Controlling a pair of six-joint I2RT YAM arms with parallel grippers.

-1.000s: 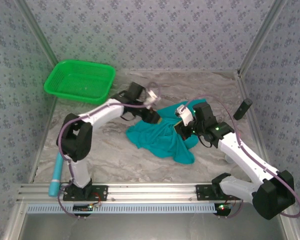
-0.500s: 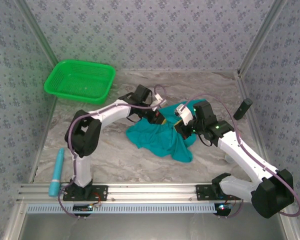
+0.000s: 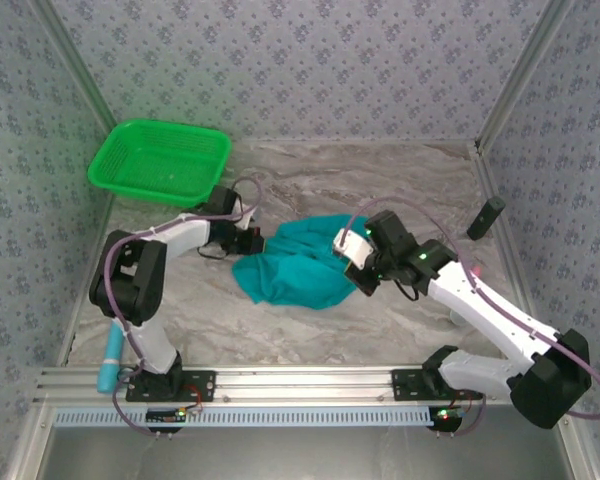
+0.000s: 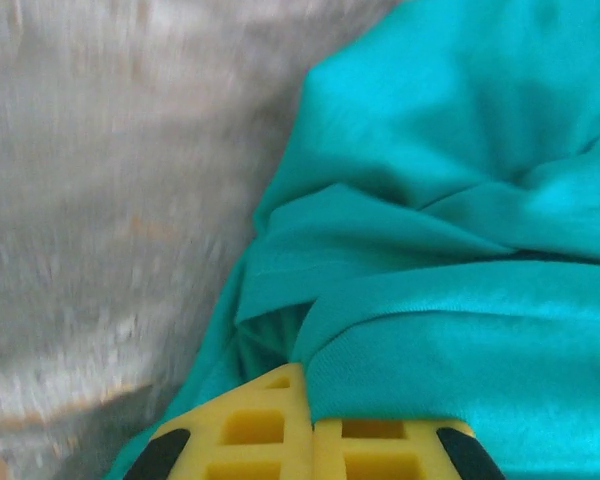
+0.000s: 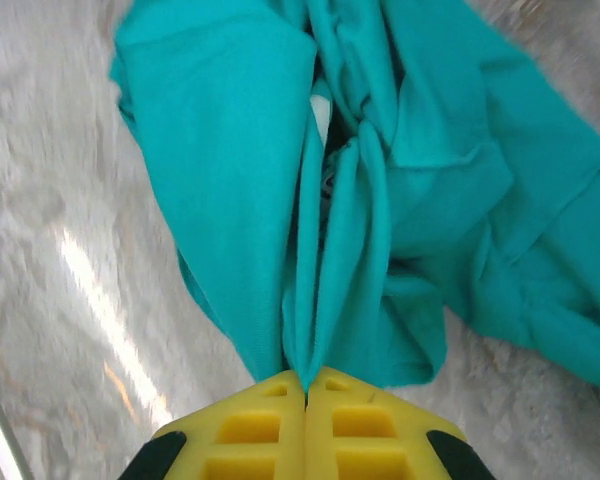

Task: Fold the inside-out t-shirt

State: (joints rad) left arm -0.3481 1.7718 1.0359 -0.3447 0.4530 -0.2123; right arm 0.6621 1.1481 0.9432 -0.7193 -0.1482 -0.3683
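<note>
Currently left gripper pinches t-shirt at its left edge; right gripper pinches a fold opposite, cloth bunched.

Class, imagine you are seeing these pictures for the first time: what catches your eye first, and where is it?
A crumpled teal t-shirt lies in the middle of the grey marbled table. The left hand pinches its left edge and the right hand its right edge. A bright green basket sits in the far left corner.
</note>
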